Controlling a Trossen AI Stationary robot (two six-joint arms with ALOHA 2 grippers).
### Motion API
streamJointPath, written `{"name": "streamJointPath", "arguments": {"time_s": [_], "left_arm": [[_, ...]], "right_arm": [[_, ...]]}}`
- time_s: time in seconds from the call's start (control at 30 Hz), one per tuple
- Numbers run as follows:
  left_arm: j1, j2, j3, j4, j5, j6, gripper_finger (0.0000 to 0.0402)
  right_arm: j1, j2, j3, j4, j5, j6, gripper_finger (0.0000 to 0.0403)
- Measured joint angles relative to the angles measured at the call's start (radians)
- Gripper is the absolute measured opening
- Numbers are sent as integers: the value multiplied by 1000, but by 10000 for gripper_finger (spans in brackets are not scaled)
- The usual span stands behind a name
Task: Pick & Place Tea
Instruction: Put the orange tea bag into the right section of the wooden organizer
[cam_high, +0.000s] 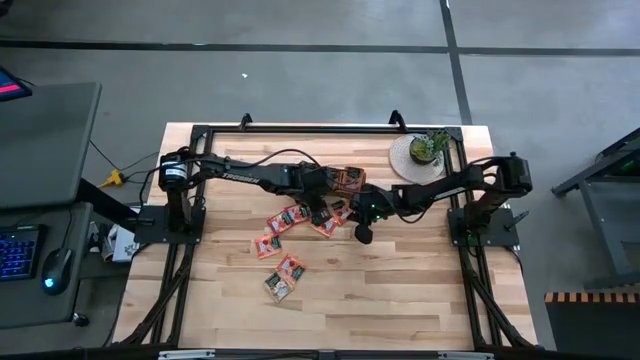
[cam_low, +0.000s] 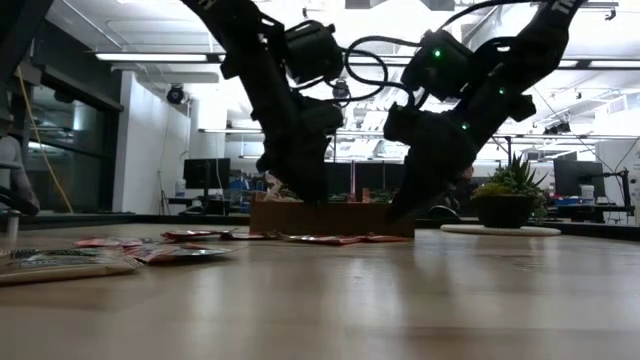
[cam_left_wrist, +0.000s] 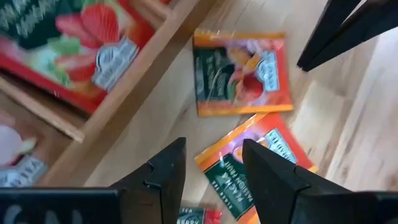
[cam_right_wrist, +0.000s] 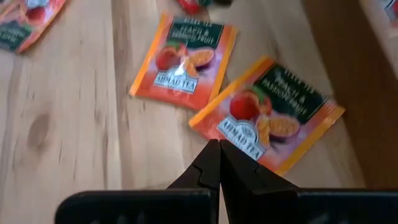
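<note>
Both arms reach inward and meet low near the bench middle; left gripper (cam_left_wrist: 214, 171) jaws parted, right gripper (cam_right_wrist: 219, 163) jaws pressed together.

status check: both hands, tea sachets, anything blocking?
Left hand open, empty, over orange sachets beside the wooden tray. Right hand shut, empty, tips over an orange sachet. More sachets loose on the table. Hands close together, nothing else blocking.

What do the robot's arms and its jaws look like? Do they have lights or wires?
Both arms are dark, almost black, built from chunky jointed pieces. The left arm carries small pale lettering along its side, and the right arm shows tiny green lights near its wrist. Black cables loop between the joints. The left gripper has two flat, wedge-shaped black jaws; the right gripper has slim black pointed ones.
</note>
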Motion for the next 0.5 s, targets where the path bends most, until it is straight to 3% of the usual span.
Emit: {"name": "streamJointPath", "arguments": {"time_s": [0.5], "left_arm": [[0, 43, -5, 83, -21, -18, 156]], "right_arm": [[-64, 61, 1, 32, -7, -2, 0]]}}
